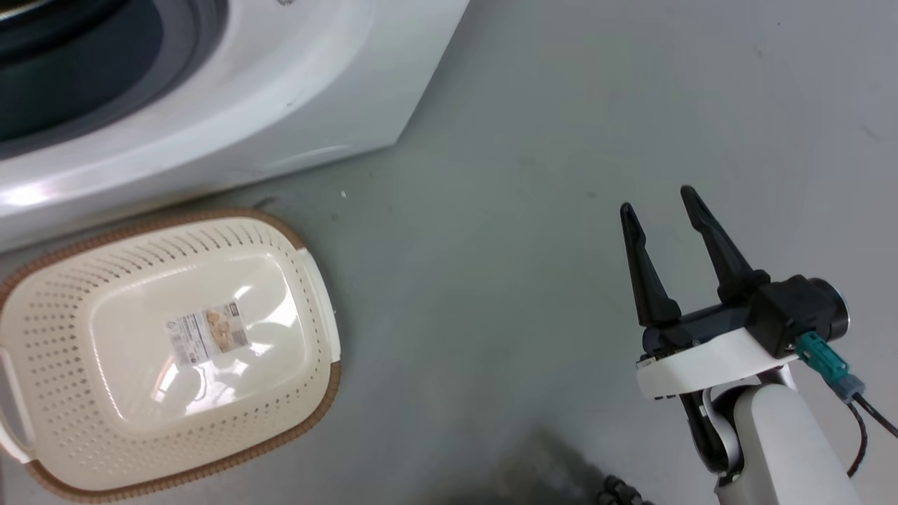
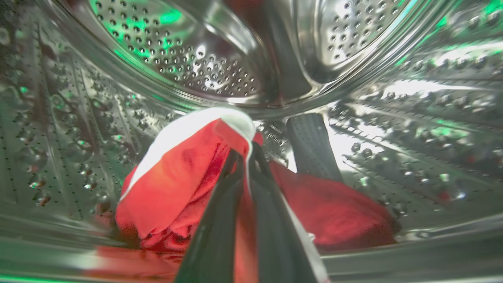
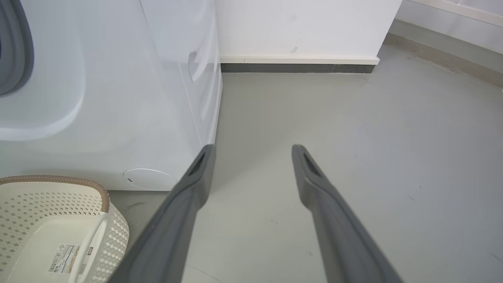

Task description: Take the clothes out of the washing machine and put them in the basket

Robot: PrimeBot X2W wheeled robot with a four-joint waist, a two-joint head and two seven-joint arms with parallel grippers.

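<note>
Inside the washing machine's steel drum (image 2: 204,67), my left gripper (image 2: 245,151) is shut on a fold of the red clothes (image 2: 177,184) with white trim, lifting it into a peak. More red fabric (image 2: 338,212) lies on the drum floor to the right. The washing machine (image 1: 295,91) stands white at the top left of the head view, its grey-rimmed porthole (image 1: 105,63) partly in frame. The cream basket (image 1: 105,421) with a brown rim sits on the floor in front of it, holding nothing but its paper label (image 1: 207,335). My right gripper (image 1: 656,203) hovers open over the floor, well right of the basket (image 3: 55,220).
Grey floor (image 1: 491,245) spreads between the basket and my right arm. A white wall with a dark skirting (image 3: 294,67) runs behind the machine's side (image 3: 118,98). A dark drum paddle (image 2: 312,145) rises behind the clothes. Dark cable (image 1: 866,428) hangs from my right wrist.
</note>
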